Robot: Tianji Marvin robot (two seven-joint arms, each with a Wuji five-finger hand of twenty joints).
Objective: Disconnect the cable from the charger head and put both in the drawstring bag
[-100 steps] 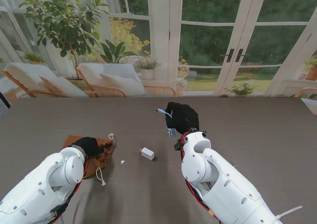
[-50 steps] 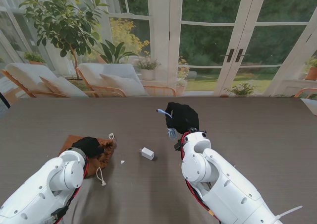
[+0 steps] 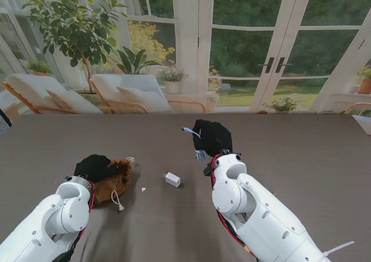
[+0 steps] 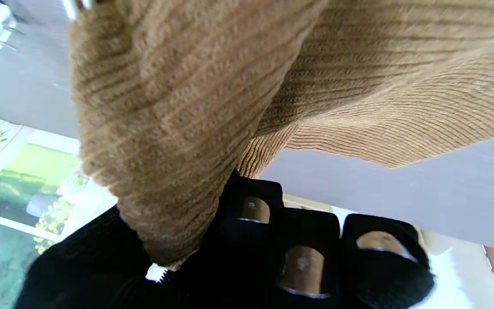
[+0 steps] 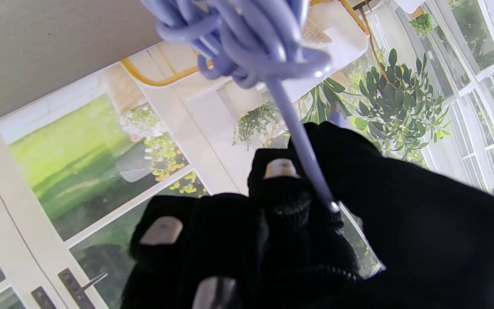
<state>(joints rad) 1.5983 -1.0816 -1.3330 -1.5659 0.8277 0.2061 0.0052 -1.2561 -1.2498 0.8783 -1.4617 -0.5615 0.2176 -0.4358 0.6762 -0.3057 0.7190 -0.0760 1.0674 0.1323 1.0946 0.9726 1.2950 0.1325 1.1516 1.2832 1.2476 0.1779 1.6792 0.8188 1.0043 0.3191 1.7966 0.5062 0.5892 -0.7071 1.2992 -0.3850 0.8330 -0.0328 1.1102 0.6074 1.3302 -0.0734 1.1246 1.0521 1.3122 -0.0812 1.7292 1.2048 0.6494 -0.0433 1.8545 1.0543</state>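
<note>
your left hand pinches the ribbed tan drawstring bag at the table's left; your right hand grips the coiled, glossy lavender cable aloft. the boxy white charger head lies unplugged between them. hold the soft corduroy mouth wide before lowering the bundle.

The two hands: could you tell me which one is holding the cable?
The right hand grips the bundled blue cable; the left hand holds the brown bag.

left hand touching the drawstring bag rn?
Touching. In the left wrist view the brown drawstring bag runs pinched between the black fingers of the left hand; the stand view shows that hand on the bag too.
</note>
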